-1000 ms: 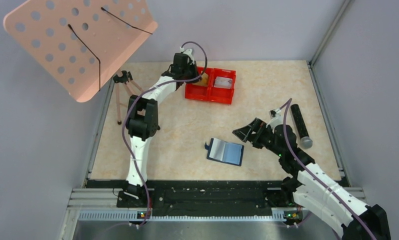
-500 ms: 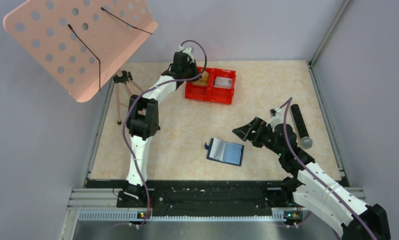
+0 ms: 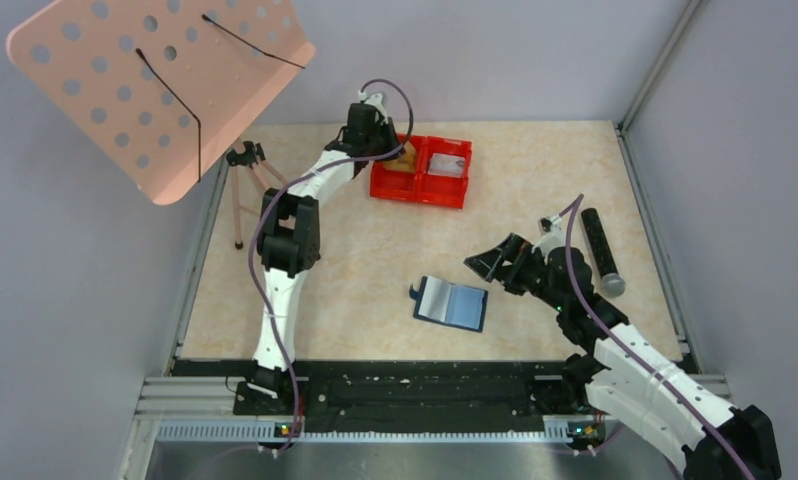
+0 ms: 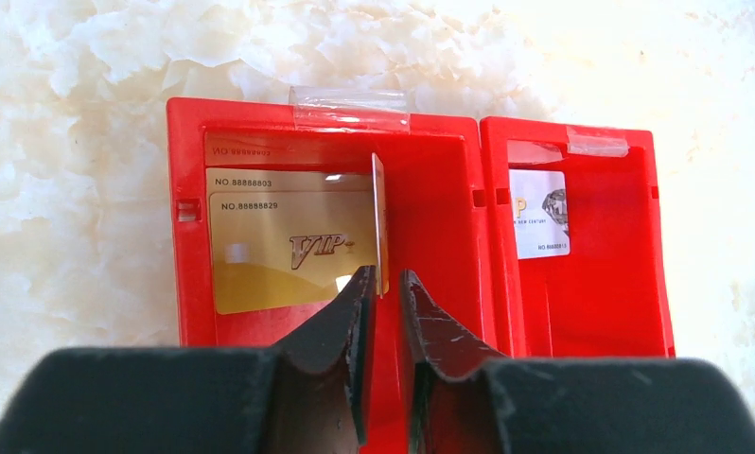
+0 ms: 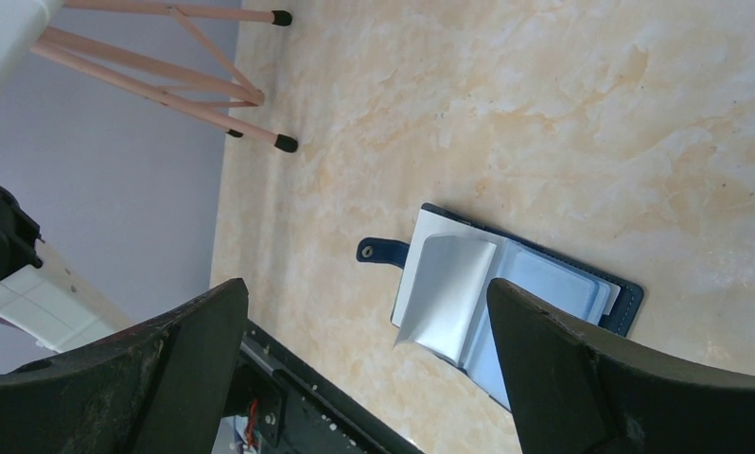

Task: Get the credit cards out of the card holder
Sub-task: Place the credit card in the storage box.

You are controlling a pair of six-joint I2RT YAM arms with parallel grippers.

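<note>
The navy card holder (image 3: 450, 304) lies open on the table, pale grey-blue pockets up; in the right wrist view (image 5: 544, 284) one grey leaf curls upward. My right gripper (image 3: 495, 260) hovers wide open and empty just right of it (image 5: 366, 284). My left gripper (image 3: 375, 125) is over the red tray's (image 4: 189, 142) left compartment, where gold credit cards (image 4: 279, 255) lie stacked flat. One gold card (image 4: 378, 208) stands on edge at my fingertips (image 4: 385, 279), against the left finger; the jaws stand slightly apart. A white-silver card (image 4: 539, 213) lies in the right compartment.
A black cylinder with a grey end (image 3: 601, 250) lies at the table's right side. A pink perforated board (image 3: 155, 80) on a tripod (image 3: 245, 165) stands on the table at the left edge; its legs show in the right wrist view (image 5: 166, 71). Walls close three sides.
The left arm has shifted very slightly at the red tray. The right arm and the card holder have not moved.
</note>
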